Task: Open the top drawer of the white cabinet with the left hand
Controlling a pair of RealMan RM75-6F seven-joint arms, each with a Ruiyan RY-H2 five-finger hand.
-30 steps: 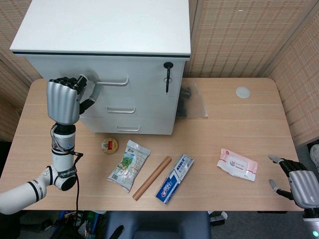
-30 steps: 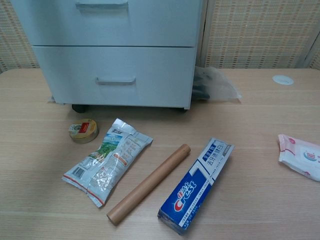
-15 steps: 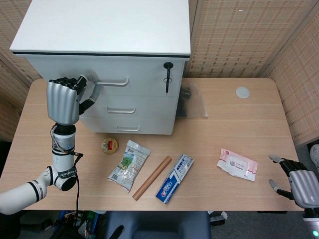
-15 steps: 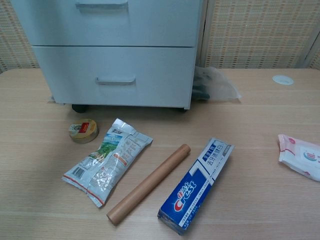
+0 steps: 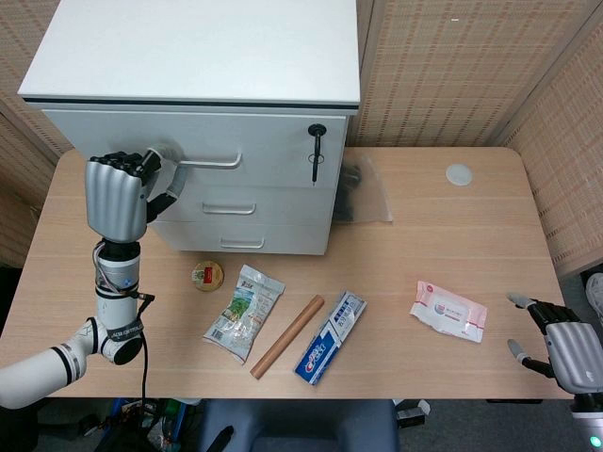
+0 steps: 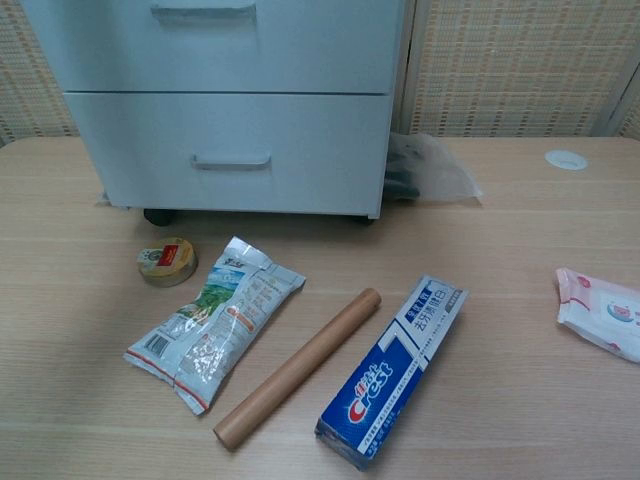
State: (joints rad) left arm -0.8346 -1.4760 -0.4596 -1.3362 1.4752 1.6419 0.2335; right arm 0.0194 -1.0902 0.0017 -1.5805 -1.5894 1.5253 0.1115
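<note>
White cabinet [image 5: 198, 113], left hand [image 5: 118, 193] at top drawer handle [image 5: 203, 161].
Fingers curl around the handle's left end; right hand [image 5: 565, 350], fingers spread, holds nothing.

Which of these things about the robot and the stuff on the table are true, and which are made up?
1. The left hand is curled at the left end of the top drawer handle. True.
2. The right hand is holding the pink wipes pack. False: it hangs open near the table's right front corner, apart from the pack.
3. The wooden roller lies between the snack bag and the toothpaste box. True.
4. The small round tin sits on top of the white cabinet. False: it is on the table in front of the cabinet.
5. A key sticks out of the cabinet's front, up at the right. True.
</note>
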